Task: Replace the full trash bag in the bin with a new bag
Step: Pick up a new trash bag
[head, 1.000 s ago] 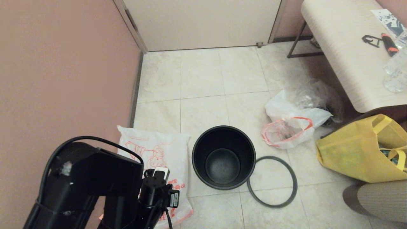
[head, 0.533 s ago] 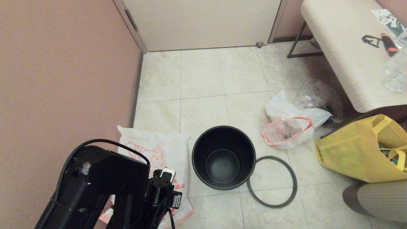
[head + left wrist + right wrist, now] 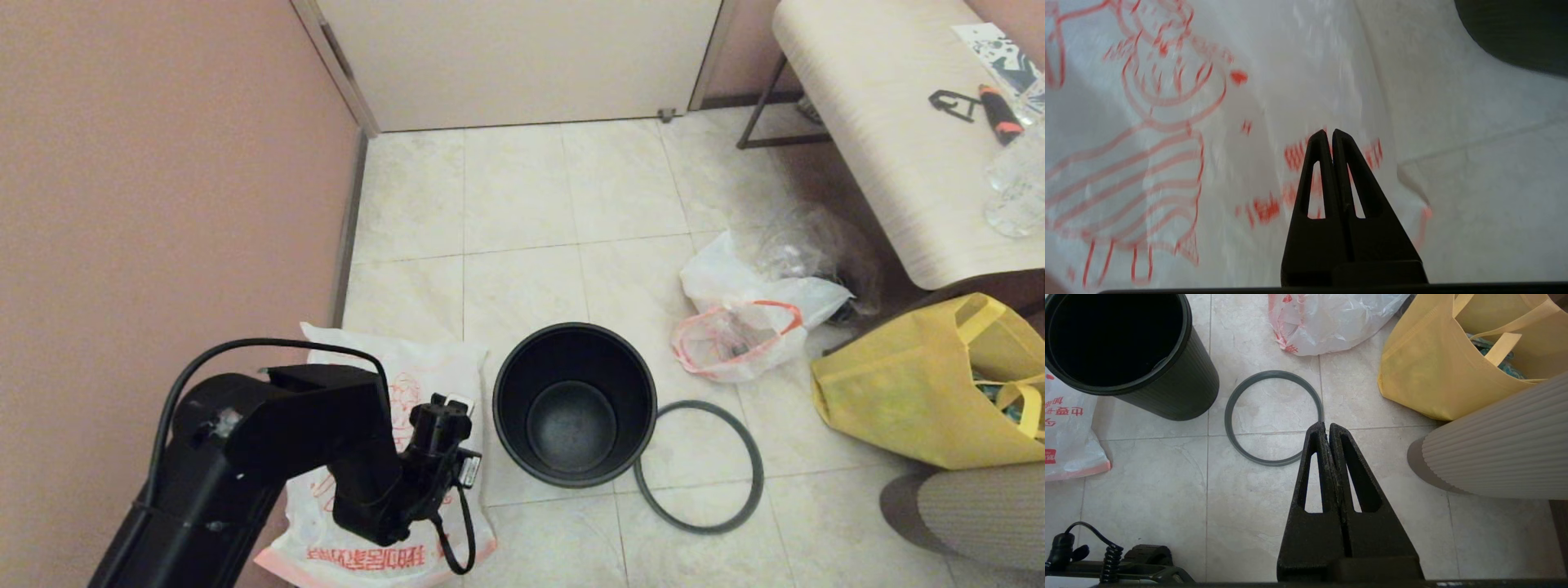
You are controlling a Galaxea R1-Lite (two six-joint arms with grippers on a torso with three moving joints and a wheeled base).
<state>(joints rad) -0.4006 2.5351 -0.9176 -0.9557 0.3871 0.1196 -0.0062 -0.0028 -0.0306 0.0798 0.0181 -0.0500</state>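
Observation:
The black bin [image 3: 574,404] stands open and unlined on the tiled floor, with its dark-grey ring [image 3: 758,472] lying flat beside it on the right. The new bag [image 3: 424,363], white with a red cartoon, lies flat left of the bin. My left gripper [image 3: 1329,131] hovers just above its printed lettering, shut and holding nothing. The full trash bag [image 3: 739,331] lies on its side behind and right of the bin. My right gripper [image 3: 1327,424] is shut and holds nothing, above the floor at the near edge of the ring [image 3: 1228,416].
A yellow fabric tote [image 3: 914,392] sits right of the ring. A clear bag [image 3: 808,233] lies behind the full bag, under a pale bench [image 3: 882,122]. A ribbed pale object [image 3: 971,514] is at the near right. A pink wall [image 3: 163,180] runs along the left.
My left arm has swung forward and right over the new bag, bringing its wrist closer to the bin. Bin, ring and bags have not moved.

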